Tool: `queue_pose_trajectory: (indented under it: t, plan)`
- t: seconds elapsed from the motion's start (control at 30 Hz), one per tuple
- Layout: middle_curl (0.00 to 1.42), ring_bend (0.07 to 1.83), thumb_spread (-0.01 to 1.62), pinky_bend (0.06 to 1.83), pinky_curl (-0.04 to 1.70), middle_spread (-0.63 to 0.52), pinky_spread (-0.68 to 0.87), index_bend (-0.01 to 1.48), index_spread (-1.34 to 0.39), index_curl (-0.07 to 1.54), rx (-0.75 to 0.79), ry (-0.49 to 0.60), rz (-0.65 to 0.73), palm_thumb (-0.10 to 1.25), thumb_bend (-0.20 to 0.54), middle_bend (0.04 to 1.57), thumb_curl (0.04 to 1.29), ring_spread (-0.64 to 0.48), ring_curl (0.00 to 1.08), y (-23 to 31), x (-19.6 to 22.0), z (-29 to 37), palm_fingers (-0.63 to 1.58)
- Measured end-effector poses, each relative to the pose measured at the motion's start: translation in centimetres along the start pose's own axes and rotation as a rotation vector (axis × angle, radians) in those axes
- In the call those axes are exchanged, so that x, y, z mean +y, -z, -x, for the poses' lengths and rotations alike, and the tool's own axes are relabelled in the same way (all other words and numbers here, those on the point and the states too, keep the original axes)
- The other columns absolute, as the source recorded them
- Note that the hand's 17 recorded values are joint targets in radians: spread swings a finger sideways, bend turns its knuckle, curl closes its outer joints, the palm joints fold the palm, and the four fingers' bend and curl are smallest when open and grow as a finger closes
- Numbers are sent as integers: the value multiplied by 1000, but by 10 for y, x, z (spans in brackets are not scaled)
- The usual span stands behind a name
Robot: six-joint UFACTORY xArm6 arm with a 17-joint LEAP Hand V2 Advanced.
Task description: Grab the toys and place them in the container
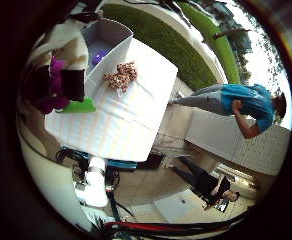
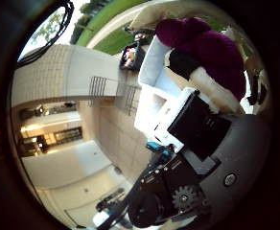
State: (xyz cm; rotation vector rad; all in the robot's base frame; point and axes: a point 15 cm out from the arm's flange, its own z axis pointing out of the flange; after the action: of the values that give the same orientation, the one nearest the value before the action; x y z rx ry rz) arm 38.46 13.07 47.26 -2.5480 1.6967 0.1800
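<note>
Transport looks to be the step in hand: the robot hand (image 2: 197, 96) has its fingers curled round a green toy (image 2: 202, 45), lifted clear of the table (image 1: 131, 110). On the white cloth, a brown speckled toy (image 1: 121, 76) lies just beside the white container (image 1: 111, 37), whose open top shows something small and purple (image 1: 98, 58) inside. The green toy shows near the table's edge, held in the hand. By my reading, the next move calls for carrying the green toy over the container's opening and uncurling the fingers only once it hangs above the inside; the brown toy is not yet collected.
</note>
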Motion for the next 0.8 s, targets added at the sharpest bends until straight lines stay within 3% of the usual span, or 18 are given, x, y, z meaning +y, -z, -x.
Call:
queue_pose_trajectory:
  t: [0.23,0.37,0.5,0.63,0.73,0.8]
  plan:
    - [1056,1472,1108,1505,884,-233,155,663,-1142,567,1,57,-145,952,-19,1282,695,-129,860,-27,-85,35,789]
    - [1055,1503,1135,1485,912,-228,152,672,-1156,667,-3,57,-135,885,-29,1277,684,-117,858,-72,-125,40,728]
    - [1007,1464,1166,1399,907,-197,177,659,-1087,788,-5,41,-100,844,-26,1213,651,-66,806,-99,-137,39,675]
    - [880,1391,1184,1338,900,-149,222,491,-839,826,-8,35,-32,808,-29,926,614,-13,754,-131,-140,34,332]
    - [721,1207,1183,1239,848,-92,288,361,-623,767,-9,48,9,795,-25,622,585,85,660,-140,-134,29,-33]
    - [626,1005,1181,1123,773,-52,335,318,-574,698,-12,65,31,794,-24,482,571,156,558,-147,-133,21,-138]
